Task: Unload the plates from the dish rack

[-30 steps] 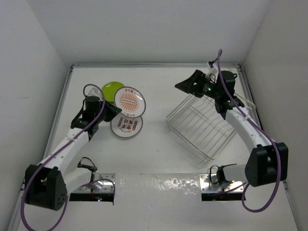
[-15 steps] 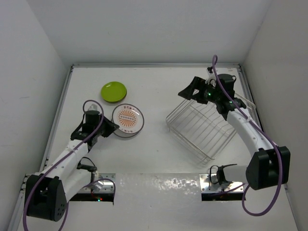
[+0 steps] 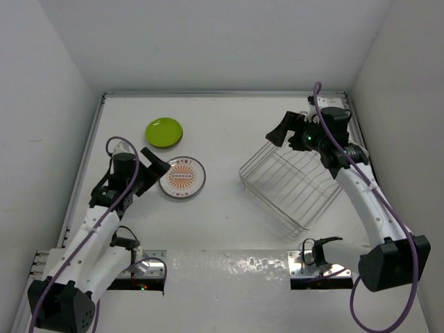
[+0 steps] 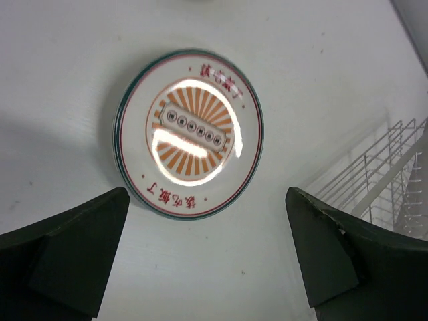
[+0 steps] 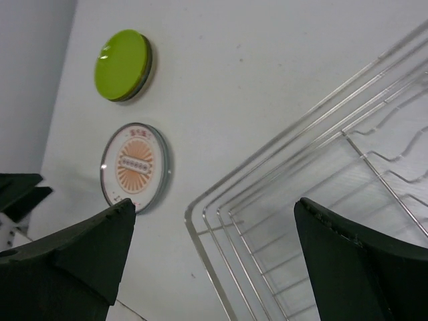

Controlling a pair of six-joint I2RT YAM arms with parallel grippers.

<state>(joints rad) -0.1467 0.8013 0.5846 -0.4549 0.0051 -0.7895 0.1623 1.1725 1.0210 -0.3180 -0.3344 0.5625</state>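
A white plate with an orange sunburst centre point(image 3: 182, 177) point(image 4: 190, 132) point(image 5: 134, 166) lies flat on the table, left of centre. A lime green plate point(image 3: 164, 132) point(image 5: 123, 65) lies behind it. The silver wire dish rack point(image 3: 288, 186) point(image 5: 314, 200) stands at the right with no plate showing in it. My left gripper point(image 3: 154, 168) point(image 4: 207, 254) is open just left of the sunburst plate, with nothing between its fingers. Above the rack's far corner my right gripper point(image 3: 283, 127) point(image 5: 217, 257) hangs open and holds nothing.
White walls close in the table on the left, back and right. Both arm bases point(image 3: 146, 267) sit on metal plates at the near edge. A purple cable point(image 3: 316, 97) loops above the right wrist.
My left gripper has laid the sunburst plate flat on the plate below it, let go and drawn back to the left. The right gripper has shifted slightly right above the rack.
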